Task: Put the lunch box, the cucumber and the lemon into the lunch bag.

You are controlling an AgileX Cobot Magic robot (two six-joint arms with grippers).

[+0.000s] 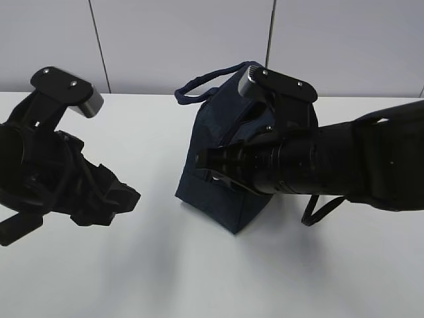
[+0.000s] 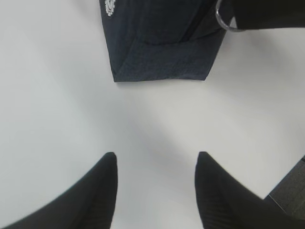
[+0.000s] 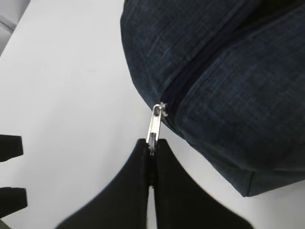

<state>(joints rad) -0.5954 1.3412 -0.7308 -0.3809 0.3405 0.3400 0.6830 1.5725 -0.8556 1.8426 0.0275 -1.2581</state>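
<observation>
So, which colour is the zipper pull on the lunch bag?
Silver metal zipper pull on the navy lunch bag, clearest in the right wrist view.

Dark navy woven fabric on the lunch bag (image 1: 222,192), with a small white emblem (image 2: 110,6) printed on one side. Silver metal for the zipper pull (image 3: 155,125) (shiny), black for both grippers, on a plain white table (image 1: 152,265).

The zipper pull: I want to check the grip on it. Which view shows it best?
The right wrist view: the zipper pull hangs from the lunch bag, pinched by the shut right gripper. The left wrist view shows only its ring at the top edge. In the exterior view the right arm hides it.
</observation>
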